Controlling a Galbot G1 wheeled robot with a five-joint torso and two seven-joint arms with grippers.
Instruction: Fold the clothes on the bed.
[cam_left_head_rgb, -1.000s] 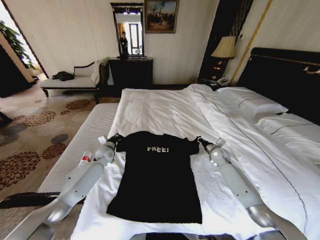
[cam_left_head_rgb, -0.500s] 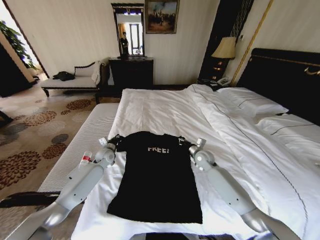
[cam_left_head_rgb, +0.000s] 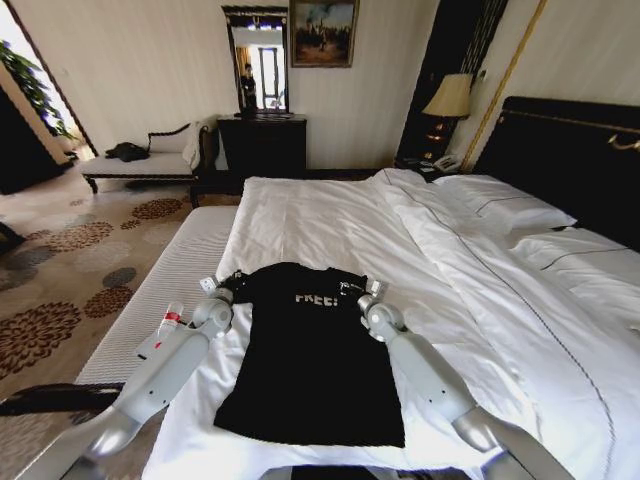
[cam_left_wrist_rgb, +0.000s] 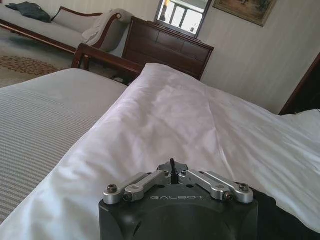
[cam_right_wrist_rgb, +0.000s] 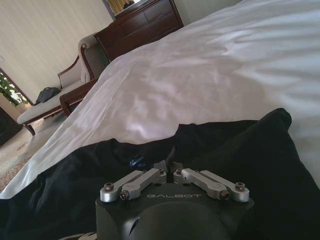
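Lying flat near the foot of the bed (cam_left_head_rgb: 330, 215), the black top (cam_left_head_rgb: 310, 370) sits chest-up on the white sheet, well short of the pillows (cam_left_head_rgb: 505, 205). Left side: the left gripper (cam_left_head_rgb: 226, 284) rests at the garment's left shoulder corner, on the mattress edge side. In the left wrist view its linkage (cam_left_wrist_rgb: 172, 176) is drawn together, fingers meeting at a point over the sheet with black cloth just beside the body; whether any fabric is pinched there I cannot tell. My reading: it pins or waits at that corner so the cloth stays put. Centre: the white "FREE!" lettering (cam_left_head_rgb: 316, 299) reads upright from the robot's side, so the neckline points away toward the far end of the bed and the hem toward the robot; the long axis runs near to far. Right side: the right gripper (cam_left_head_rgb: 352, 291) lies over the chest, beside the lettering. In the right wrist view its fingers (cam_right_wrist_rgb: 161, 165) are closed down on black fabric (cam_right_wrist_rgb: 260, 150), apparently holding the right shoulder edge brought inward, consistent with the right sleeve being folded in over the chest.
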